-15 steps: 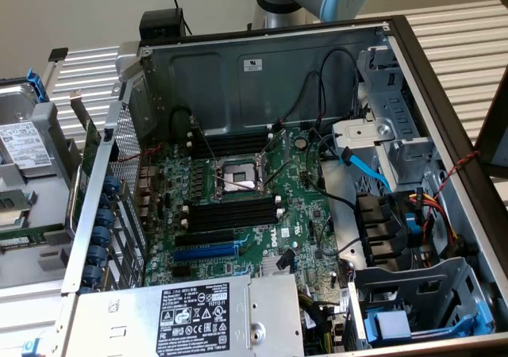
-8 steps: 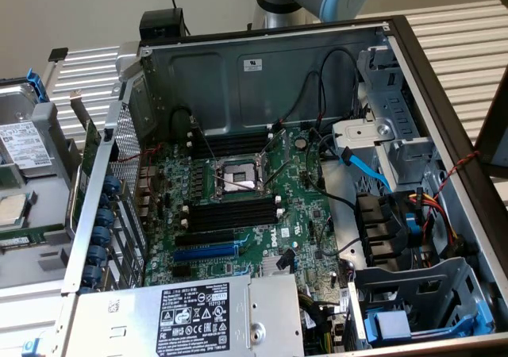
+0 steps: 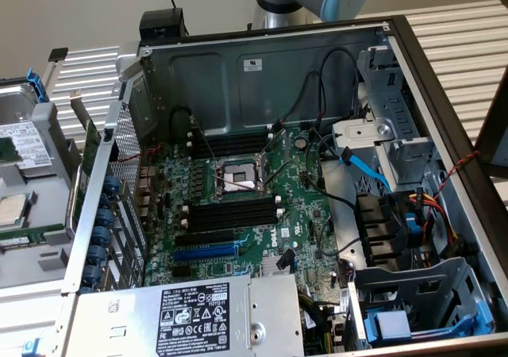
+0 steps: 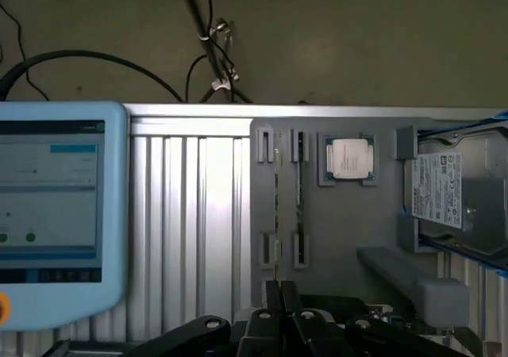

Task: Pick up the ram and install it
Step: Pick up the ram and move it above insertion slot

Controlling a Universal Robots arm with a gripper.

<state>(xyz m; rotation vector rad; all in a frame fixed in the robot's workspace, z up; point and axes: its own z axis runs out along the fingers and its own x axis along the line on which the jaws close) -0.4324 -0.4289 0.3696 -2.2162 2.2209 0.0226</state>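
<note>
The ram point(image 4: 298, 202) hangs on edge as a thin dark strip in my gripper, above grey holders on a grey tray point(image 4: 341, 238). A second thin stick point(image 4: 276, 206) stands in holders just beside it. My gripper point(image 4: 280, 287) hangs above the tray near one end of the second stick, its black fingers point(image 4: 273, 293) closed on the ram. In the exterior view the open computer case shows the motherboard's long black memory slots point(image 3: 230, 214) by the CPU socket point(image 3: 238, 176), and the same tray point(image 3: 32, 214) lies outside the case at that view's left.
A loose processor point(image 4: 349, 159) and a hard drive point(image 4: 452, 190) rest on the tray. A teach pendant point(image 4: 55, 206) lies beside it on ribbed aluminium. Inside the case are a blue expansion slot point(image 3: 205, 252), cables, drive cages point(image 3: 397, 143) and the power supply point(image 3: 190, 317).
</note>
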